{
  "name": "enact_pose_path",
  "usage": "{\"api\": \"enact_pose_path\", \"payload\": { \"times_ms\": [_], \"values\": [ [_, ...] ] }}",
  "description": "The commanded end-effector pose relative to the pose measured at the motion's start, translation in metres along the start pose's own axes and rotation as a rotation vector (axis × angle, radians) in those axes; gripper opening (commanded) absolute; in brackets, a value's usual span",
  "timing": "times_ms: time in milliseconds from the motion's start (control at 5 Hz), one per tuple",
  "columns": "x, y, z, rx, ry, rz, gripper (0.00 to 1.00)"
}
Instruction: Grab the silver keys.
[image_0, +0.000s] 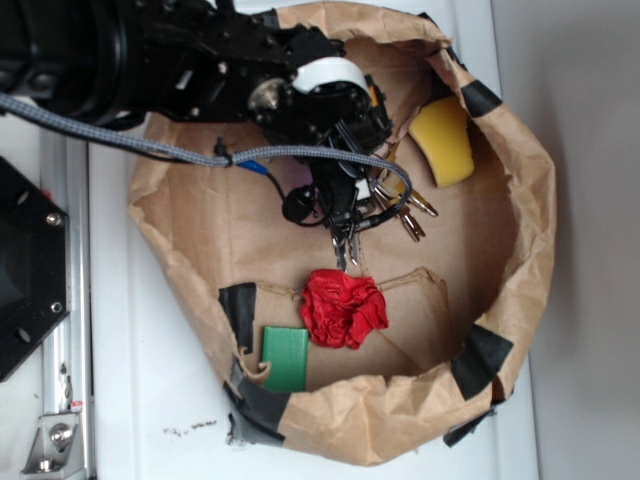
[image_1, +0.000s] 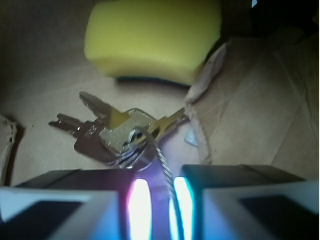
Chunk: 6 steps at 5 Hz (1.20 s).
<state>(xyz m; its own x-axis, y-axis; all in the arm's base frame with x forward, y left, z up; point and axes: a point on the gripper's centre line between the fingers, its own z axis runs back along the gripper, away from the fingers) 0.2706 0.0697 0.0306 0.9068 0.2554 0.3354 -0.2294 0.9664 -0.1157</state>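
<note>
Tool (image_1: 161, 200) closing on silver keys (image_1: 120, 135) ring

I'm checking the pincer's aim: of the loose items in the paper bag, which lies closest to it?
The silver keys. They lie right under the pincer, their wire ring running up between its fingers, while the yellow sponge, red crumpled ball and green block lie farther off.

Your WidowX arm (image_0: 200, 60) reaches in from the upper left of the exterior view, its black links and white wrist collar angled downward, a braided cable trailing beneath. Your gripper (image_1: 161, 202) points down, and the wrist view shows its two fingers (image_1: 90, 200) drawn close with only a thin slit between them, closing on the wire ring of the silver keys (image_1: 120, 135).
</note>
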Motion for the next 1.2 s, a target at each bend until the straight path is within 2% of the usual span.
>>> {"api": "enact_pose_path", "payload": {
  "times_ms": [0,400,600,800,1000],
  "values": [
    [0.016,0.005,0.025,0.003,-0.051,-0.013,0.00],
    [0.022,0.009,0.033,0.022,-0.047,0.001,0.00],
    [0.029,0.003,0.042,0.055,-0.029,0.035,0.00],
    [0.024,-0.028,0.092,-0.100,0.006,0.114,0.00],
    [0.028,-0.038,0.146,-0.247,0.063,0.130,0.00]
  ]
}}
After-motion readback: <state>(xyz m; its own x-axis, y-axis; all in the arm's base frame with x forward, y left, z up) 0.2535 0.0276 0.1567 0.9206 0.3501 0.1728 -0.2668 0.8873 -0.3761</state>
